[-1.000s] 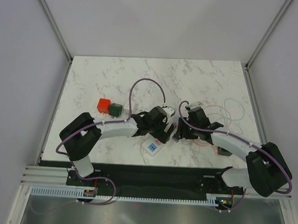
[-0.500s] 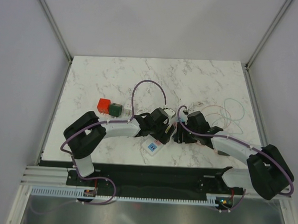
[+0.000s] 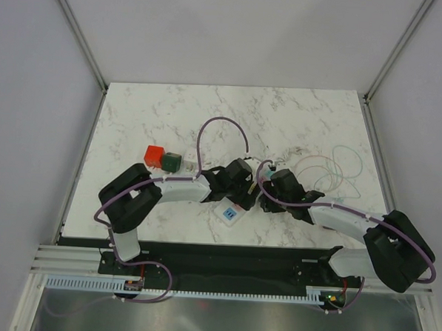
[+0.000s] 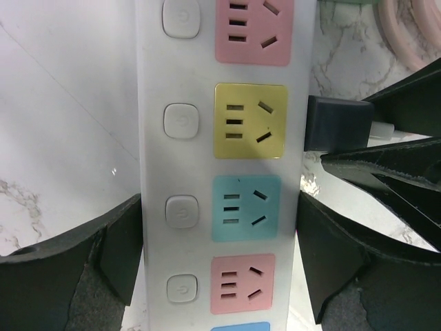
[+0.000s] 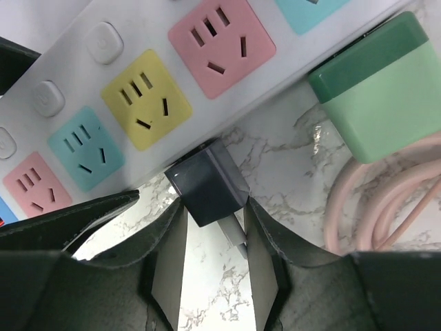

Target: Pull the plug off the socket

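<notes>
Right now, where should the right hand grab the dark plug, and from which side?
Take the dark plug by its two flat side faces, coming in along its cable, opposite the power strip. It juts squarely from the strip's edge.

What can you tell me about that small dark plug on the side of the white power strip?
The plug is a small, boxy, dark grey block, matte like plastic. It sits in the long side of the power strip, level with the yellow outlet. A white cable end leaves its outer face. The right gripper has its jaws close either side; contact is unclear.
</notes>
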Controlling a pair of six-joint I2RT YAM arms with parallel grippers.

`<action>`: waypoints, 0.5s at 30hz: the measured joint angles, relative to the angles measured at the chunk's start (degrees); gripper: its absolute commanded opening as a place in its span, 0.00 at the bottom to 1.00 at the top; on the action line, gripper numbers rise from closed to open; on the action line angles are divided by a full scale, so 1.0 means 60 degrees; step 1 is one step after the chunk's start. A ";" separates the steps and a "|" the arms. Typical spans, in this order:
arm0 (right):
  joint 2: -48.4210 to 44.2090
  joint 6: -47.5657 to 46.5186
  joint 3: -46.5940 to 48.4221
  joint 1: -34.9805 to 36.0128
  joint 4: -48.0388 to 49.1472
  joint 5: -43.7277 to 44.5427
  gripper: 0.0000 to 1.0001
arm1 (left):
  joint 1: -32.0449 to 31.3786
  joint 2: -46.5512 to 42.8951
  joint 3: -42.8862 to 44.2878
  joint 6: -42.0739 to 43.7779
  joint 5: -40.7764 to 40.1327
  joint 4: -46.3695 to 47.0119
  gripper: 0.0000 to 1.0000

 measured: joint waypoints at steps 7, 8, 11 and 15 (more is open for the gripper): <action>-0.0026 -0.0095 -0.0007 0.0044 0.0055 0.0455 0.23 | 0.0102 0.0189 0.0146 0.0171 -0.0022 0.0248 0.37; -0.0026 -0.0098 -0.0007 0.0040 0.0058 0.0495 0.21 | 0.0124 0.0222 0.0175 0.0233 0.0015 0.0273 0.35; -0.0026 -0.0124 -0.0007 0.0040 0.0091 0.0634 0.12 | 0.0211 0.0302 0.0244 0.0481 0.0149 0.0375 0.29; -0.0026 -0.0160 -0.0007 0.0040 0.0113 0.0688 0.00 | 0.0306 0.0379 0.0291 0.0794 0.0295 0.0481 0.23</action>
